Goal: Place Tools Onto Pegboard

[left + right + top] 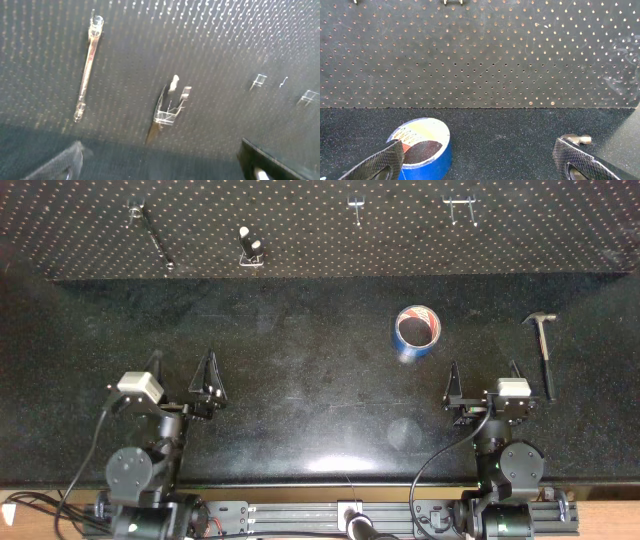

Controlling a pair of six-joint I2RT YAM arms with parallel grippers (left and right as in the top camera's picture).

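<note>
A black pegboard [320, 225] stands along the table's far edge. A metal wrench [152, 232] [86, 70] hangs on it at the far left, with a wire holder [252, 248] [169, 102] to its right. Two bare hooks [355, 208] [460, 208] sit further right. A roll of blue tape [417, 330] [422, 145] lies on the table right of centre. A small hammer [543, 340] [576, 138] lies at the far right. My left gripper [183, 385] [160, 167] is open over the near left of the table. My right gripper [484, 385] [477, 165] is open just short of the tape and hammer.
The black table top [300, 360] stretches between the arms and the pegboard. Cables and the arm bases [330, 515] run along the near edge.
</note>
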